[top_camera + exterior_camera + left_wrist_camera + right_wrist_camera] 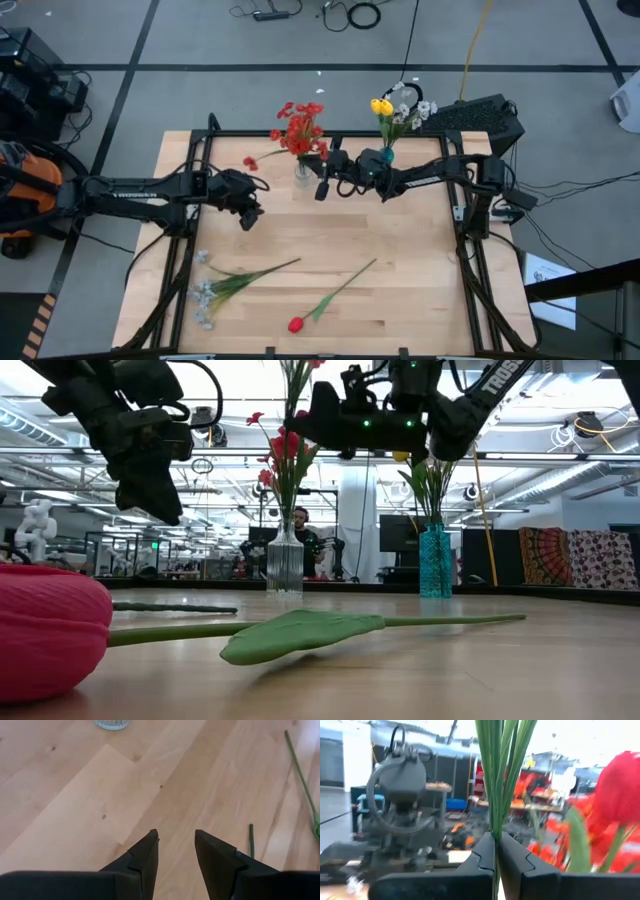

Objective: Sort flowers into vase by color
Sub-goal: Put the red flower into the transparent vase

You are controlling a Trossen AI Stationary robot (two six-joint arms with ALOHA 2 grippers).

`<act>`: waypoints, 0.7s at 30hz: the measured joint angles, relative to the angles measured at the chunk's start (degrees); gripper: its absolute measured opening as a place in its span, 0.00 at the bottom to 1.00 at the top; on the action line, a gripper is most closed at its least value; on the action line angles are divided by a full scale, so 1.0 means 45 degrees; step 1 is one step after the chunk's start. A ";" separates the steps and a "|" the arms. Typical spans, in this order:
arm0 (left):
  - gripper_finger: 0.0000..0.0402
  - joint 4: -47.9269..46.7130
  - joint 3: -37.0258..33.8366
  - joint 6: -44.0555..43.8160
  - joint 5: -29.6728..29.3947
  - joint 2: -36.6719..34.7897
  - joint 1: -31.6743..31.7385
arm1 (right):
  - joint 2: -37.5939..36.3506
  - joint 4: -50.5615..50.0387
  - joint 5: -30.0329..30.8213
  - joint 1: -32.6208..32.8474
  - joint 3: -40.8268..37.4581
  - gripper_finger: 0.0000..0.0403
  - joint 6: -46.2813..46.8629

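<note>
The right end effector (496, 851) held thin green flower stems (501, 775) pinched above the clear glass vase (302, 172), probably placing a red flower; release came next. The left end effector (176, 851) hung narrowly open, empty, over the desk (400, 260).

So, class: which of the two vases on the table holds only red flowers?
The clear glass vase beside the right gripper; the teal vase farther right holds yellow and white blooms instead.

The left arm (140, 190), reaching in over the counter's left edge, carries white lettering along its link that seems to read "TROSSEN". In the low view, the right arm (500, 380) shows white letters "TROS" cut off at the picture's edge.
</note>
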 joint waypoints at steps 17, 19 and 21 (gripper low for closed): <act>0.33 -0.0008 0.0000 -0.0010 0.0501 0.0000 0.0741 | 0.0007 -0.0357 -0.0860 -0.0927 0.0014 0.00 -0.0078; 0.33 -0.0003 0.0000 -0.0010 0.0506 0.0001 0.0796 | 0.0103 -0.0350 -0.0850 -0.0918 0.0019 0.00 -0.0141; 0.33 -0.0003 0.0000 -0.0012 0.0506 0.0000 0.0840 | 0.0141 -0.0441 -0.0842 -0.0918 0.0014 0.00 -0.0136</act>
